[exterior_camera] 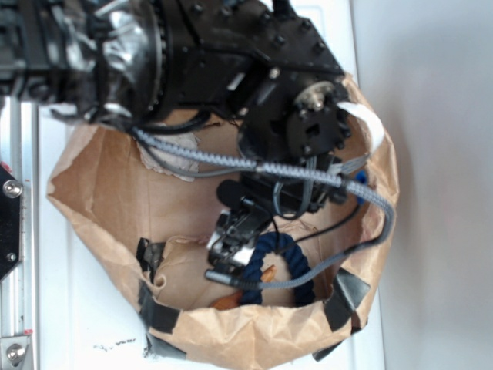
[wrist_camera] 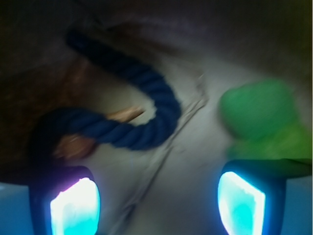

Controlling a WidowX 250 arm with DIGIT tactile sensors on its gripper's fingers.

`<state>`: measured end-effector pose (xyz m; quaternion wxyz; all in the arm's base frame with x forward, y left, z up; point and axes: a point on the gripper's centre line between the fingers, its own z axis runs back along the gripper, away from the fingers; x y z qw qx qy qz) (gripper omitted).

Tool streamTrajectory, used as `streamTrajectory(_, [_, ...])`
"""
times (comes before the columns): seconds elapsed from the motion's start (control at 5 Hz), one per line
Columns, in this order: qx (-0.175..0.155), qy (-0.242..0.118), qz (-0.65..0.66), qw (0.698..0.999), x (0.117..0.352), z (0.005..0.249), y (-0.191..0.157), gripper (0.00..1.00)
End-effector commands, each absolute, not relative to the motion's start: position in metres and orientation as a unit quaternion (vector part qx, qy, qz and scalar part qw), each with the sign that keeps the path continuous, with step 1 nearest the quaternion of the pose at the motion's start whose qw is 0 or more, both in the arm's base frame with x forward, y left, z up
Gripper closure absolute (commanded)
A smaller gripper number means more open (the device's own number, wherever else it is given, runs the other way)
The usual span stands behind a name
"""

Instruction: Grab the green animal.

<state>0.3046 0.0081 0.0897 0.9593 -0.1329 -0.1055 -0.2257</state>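
My gripper point(wrist_camera: 157, 203) hangs wide open inside the paper bag point(exterior_camera: 100, 193), nothing between its pads point(wrist_camera: 76, 208), because I haven't lined up on the target. The green animal point(wrist_camera: 261, 120) lies just beyond the right pad, off-centre, so closing now would miss it. The navy rope ring point(wrist_camera: 129, 125) sits far left of centre, with something orange showing beside it. I judge a shift right comes first.
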Motion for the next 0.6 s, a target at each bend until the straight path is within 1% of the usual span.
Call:
streamTrajectory(0.0, [-0.098,-0.19,-0.279,0.936,0.321,0.106,0.014,0.0])
streamTrajectory(0.2, [-0.087,-0.198,-0.285,0.934,0.327,0.104,0.021,0.0])
streamTrajectory(0.4, [-0.076,-0.202,-0.298,0.93,0.327,0.1,0.03,0.0])
